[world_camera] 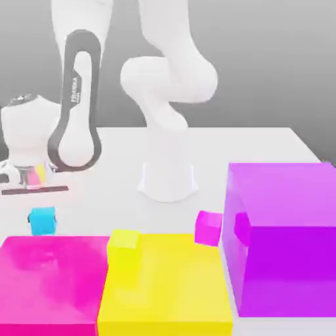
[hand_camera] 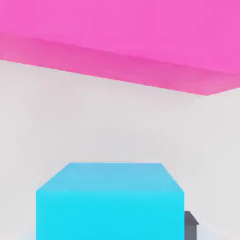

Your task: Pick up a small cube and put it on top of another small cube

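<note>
Watching the exterior view's left, I saw the gripper (world_camera: 31, 187) low over the white table (world_camera: 262, 144), and the small cube (world_camera: 42, 220) sat just behind the big pink block (world_camera: 52, 282). In the hand view a dark finger (hand_camera: 190, 225) lay against the cube's side, not pinching it.

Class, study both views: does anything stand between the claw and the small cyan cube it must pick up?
Nothing visible does. The claw hangs close by the small cyan cube, which sits right before the hand camera. The big pink block lies beyond the cube, not between them.
</note>
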